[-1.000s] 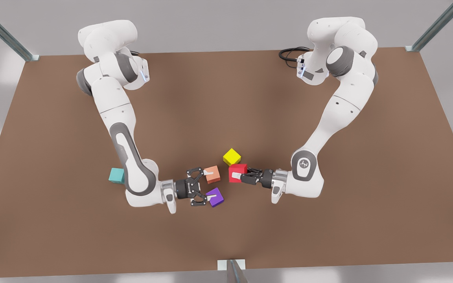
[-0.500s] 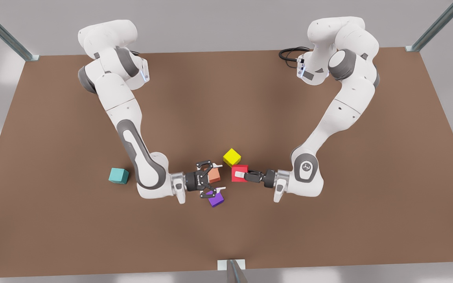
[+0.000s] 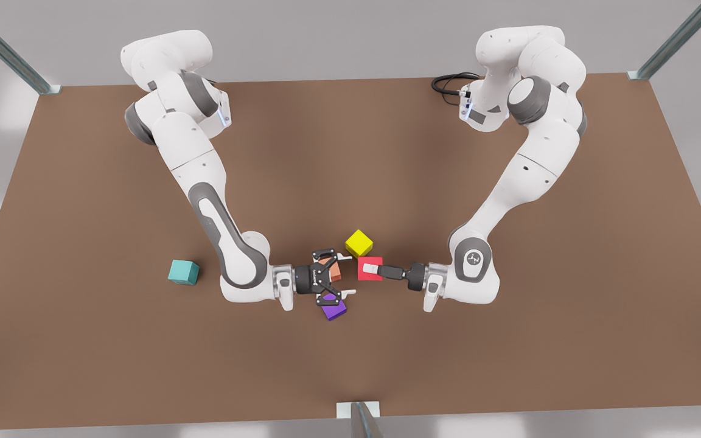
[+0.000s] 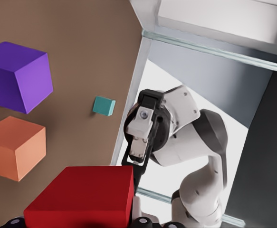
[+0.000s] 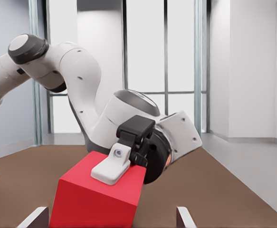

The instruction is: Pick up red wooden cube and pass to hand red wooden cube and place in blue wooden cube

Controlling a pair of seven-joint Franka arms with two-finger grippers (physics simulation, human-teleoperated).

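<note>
Handover near: the left tool (image 3: 373,268), at the front view's right, pinches the red wooden cube (image 3: 365,275); the right tool (image 3: 343,275) gapes wide just beside it. Probably light, rigid, matte and unlikely to slip, the cube is best taken by its free flat faces. The blue wooden cube (image 3: 183,272) sits well apart.

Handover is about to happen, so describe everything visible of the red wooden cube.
The red wooden cube is a small, bright red, plain matte block, held above the table, clamped in the shut left gripper, on the front view's right. The open right gripper faces it closely; contact is unclear.
</note>
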